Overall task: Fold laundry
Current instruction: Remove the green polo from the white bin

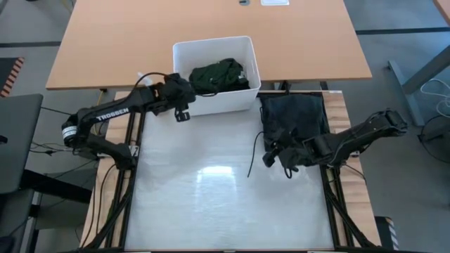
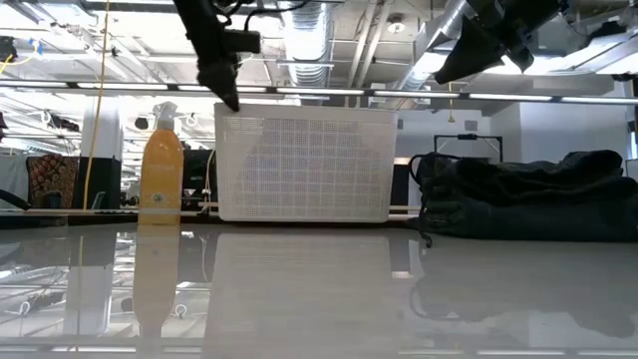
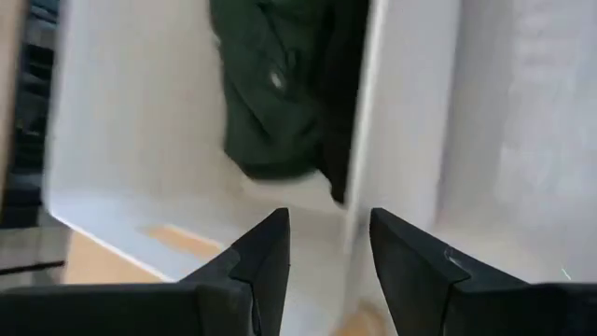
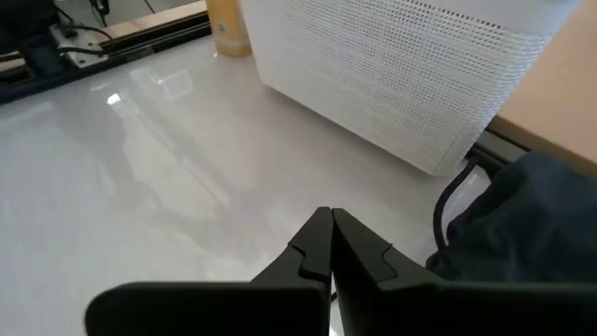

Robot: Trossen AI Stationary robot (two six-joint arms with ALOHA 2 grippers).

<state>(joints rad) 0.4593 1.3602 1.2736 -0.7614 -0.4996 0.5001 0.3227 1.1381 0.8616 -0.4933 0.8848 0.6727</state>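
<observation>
The left gripper hangs above the near wall of the white bin, which stands at the far edge of the white table, near its middle. Its 2 fingers stand apart with a clear gap between them and nothing held; in the left wrist view they straddle the bin's thin wall, one finger over the inside and one over the outside. In the low view the gripper sits just over the bin's rim at its near left corner.

Inside the bin lies a dark green garment, crumpled toward the bin's right side.

A folded pile of dark clothing lies at the far right corner of the table, just beside the bin's right wall. A thin dark cord trails from the pile toward the table's middle.

The right gripper hangs above the near edge of that pile, close to the table's right edge. Its fingers are pressed together, empty.

An orange spray bottle stands upright left of the bin in the low view.
</observation>
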